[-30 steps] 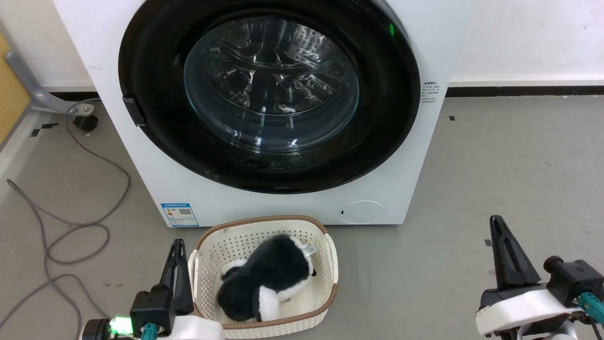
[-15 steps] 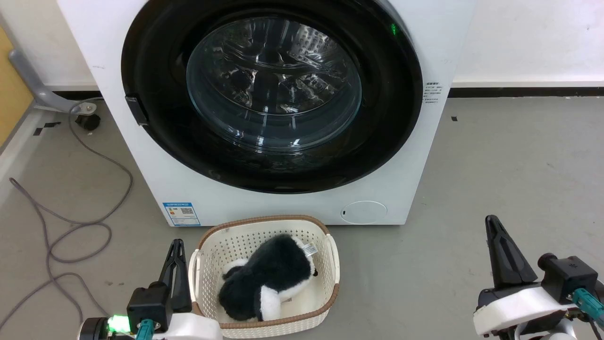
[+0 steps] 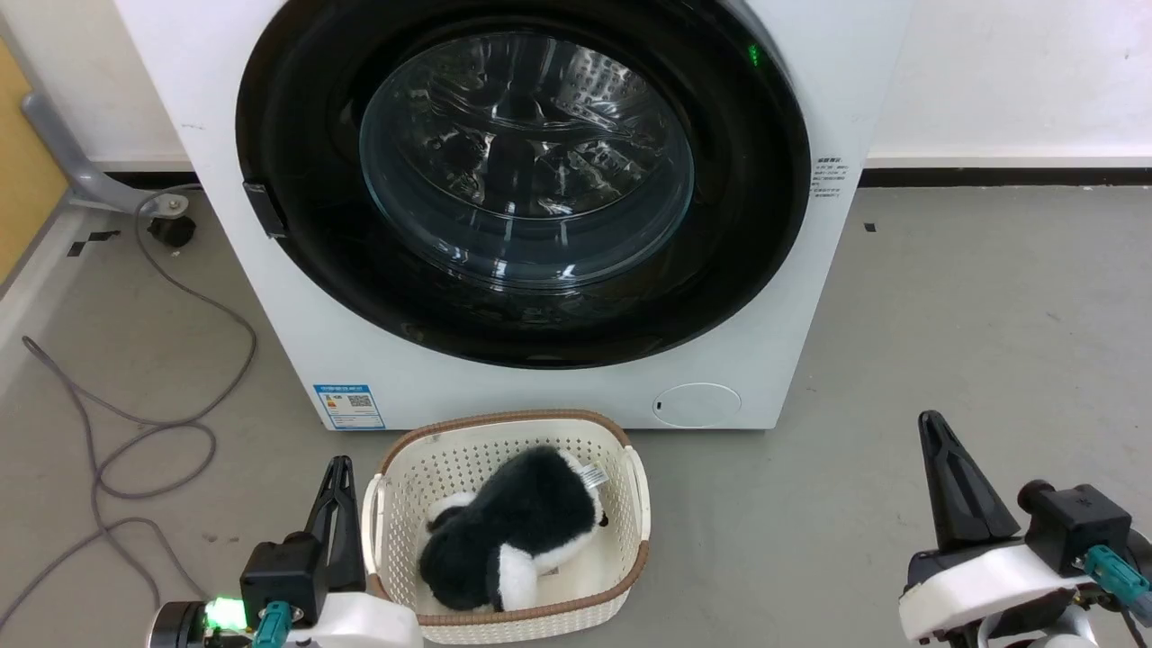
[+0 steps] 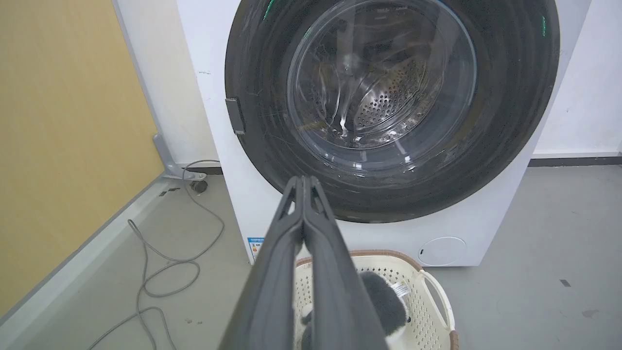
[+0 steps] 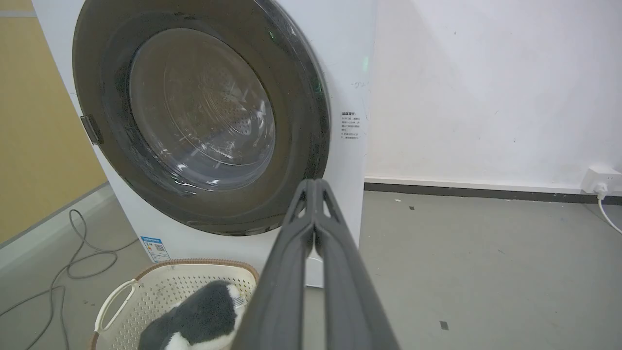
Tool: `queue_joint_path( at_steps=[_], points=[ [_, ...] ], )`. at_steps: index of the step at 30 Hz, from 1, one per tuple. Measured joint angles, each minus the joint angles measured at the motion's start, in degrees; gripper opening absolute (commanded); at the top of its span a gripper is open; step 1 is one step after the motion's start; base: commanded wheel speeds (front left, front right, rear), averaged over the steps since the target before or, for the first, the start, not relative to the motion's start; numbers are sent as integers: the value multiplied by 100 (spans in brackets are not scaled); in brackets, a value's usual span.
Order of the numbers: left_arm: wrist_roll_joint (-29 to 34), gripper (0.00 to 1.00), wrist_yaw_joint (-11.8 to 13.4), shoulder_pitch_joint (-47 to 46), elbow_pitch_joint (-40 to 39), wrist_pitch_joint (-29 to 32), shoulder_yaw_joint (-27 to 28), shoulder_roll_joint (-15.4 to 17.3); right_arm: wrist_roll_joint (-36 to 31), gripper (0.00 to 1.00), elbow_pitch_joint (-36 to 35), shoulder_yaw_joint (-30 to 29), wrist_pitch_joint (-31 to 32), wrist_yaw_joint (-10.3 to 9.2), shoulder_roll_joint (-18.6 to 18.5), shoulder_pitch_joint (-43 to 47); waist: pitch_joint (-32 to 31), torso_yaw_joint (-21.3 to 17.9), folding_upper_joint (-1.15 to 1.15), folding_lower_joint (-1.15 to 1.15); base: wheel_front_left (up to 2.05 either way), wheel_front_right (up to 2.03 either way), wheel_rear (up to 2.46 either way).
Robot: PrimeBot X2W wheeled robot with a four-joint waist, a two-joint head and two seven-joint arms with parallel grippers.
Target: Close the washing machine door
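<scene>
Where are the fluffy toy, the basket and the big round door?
washing machine door (image 3: 526,162), head view, on its glass window.
basket (image 3: 504,418), head view, on its brown far rim.
fluffy toy (image 3: 513,522), head view, on its black back.

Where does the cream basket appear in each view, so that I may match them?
Head view: basket at bottom centre, before the washing machine.
Left wrist view: basket at bottom, right of centre, partly behind the left hand.
Right wrist view: basket at bottom left.
Shared landmark: blue label low on the machine's front.
</scene>
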Motion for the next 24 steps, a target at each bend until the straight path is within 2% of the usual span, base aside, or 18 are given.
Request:
queue_joint_path(
  at_steps=[24],
  points=[
    [43, 0, -256, -32, -58, 277, 137, -37, -152, 0, -165, 82, 311, 0, 0, 39, -1, 49, 0, 0, 0, 0, 0]
  ],
)
